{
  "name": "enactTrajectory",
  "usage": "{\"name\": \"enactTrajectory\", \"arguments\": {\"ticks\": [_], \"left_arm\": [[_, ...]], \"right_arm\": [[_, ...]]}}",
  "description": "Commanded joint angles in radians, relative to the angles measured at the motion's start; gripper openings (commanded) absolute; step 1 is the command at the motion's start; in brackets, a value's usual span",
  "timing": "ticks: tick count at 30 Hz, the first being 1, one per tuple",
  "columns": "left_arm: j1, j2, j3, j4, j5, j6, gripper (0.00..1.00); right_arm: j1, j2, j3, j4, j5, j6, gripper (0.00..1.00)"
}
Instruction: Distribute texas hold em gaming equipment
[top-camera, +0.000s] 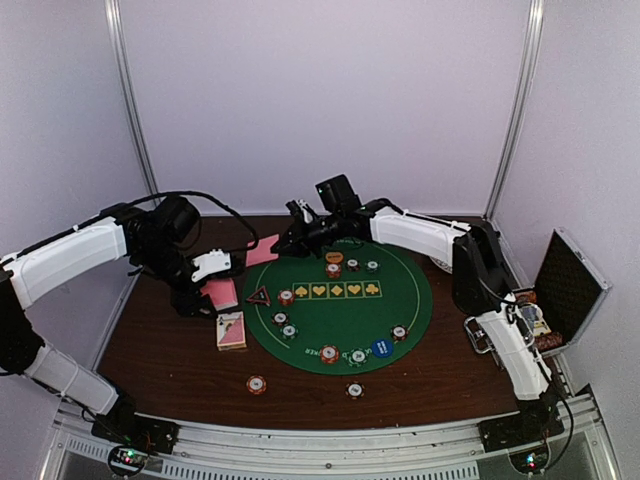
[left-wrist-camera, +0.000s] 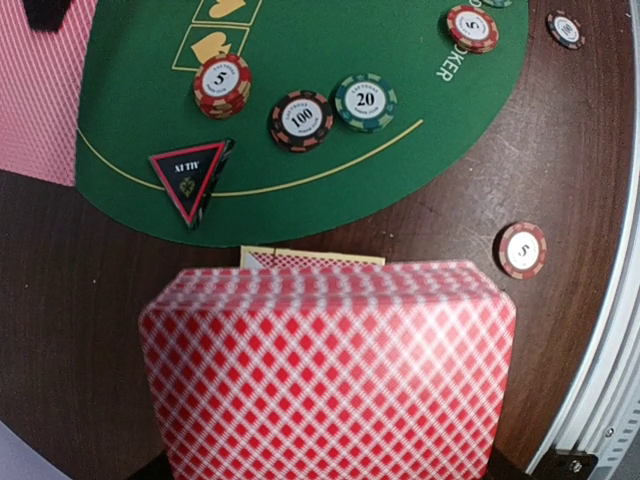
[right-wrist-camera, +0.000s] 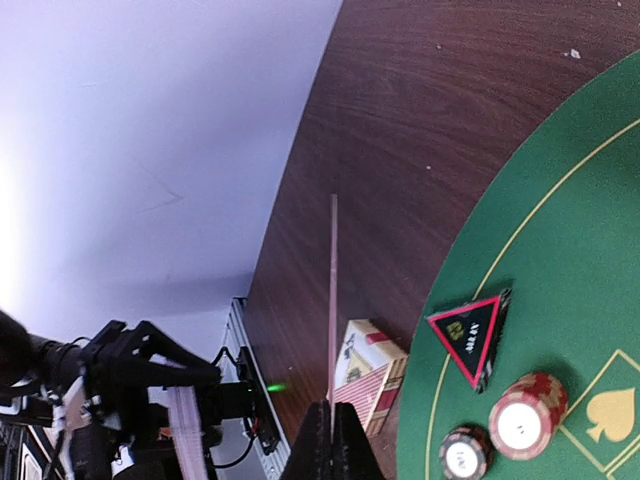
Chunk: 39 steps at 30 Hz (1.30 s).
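Overhead and wrist views of a poker layout on a brown table, centred on a round green mat (top-camera: 405, 290). My left gripper (top-camera: 216, 290) is clamped across a deck of pink-backed cards (left-wrist-camera: 330, 370), held just off the mat's left edge. My right gripper (right-wrist-camera: 330, 430) is pinched tight on a single card (right-wrist-camera: 333, 300), seen edge-on as a thin line and hanging beyond the mat's upper-left rim. Just inside the mat's left edge sit a red-edged triangle marker (left-wrist-camera: 190, 175) and striped chips (left-wrist-camera: 300, 118), and a card box (top-camera: 231, 330) lies just outside that edge. I judge the single card to be very light, bendy and slick, so it is best taken near one edge with a flat, firm pinch. The deck is stiffer as a block, but its cards may slide apart, so it wants squeezing squarely across its sides
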<state>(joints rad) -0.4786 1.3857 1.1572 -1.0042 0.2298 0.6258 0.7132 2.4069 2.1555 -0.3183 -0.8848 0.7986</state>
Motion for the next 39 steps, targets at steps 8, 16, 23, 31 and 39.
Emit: {"name": "enactTrajectory", "arguments": {"ticks": [8,16,23,31,39], "left_arm": [[0.005,-0.027,0.001,0.004,0.043,-0.021,0.07],[0.005,-0.014,0.014,0.004,0.053,-0.029,0.06],[0.005,-0.015,0.017,0.000,0.054,-0.030,0.06],[0.004,-0.014,0.038,-0.010,0.061,-0.033,0.06],[0.003,0.002,0.053,-0.010,0.065,-0.034,0.05]], "right_arm": [[-0.010,0.312,0.292,-0.070,0.049,0.012,0.00],[-0.016,0.375,0.327,-0.072,0.075,-0.003,0.15],[-0.025,0.351,0.336,-0.144,0.116,-0.072,0.47],[-0.032,0.228,0.294,-0.258,0.186,-0.177,0.64],[-0.016,-0.028,0.019,-0.093,0.164,-0.142,0.72]]}}
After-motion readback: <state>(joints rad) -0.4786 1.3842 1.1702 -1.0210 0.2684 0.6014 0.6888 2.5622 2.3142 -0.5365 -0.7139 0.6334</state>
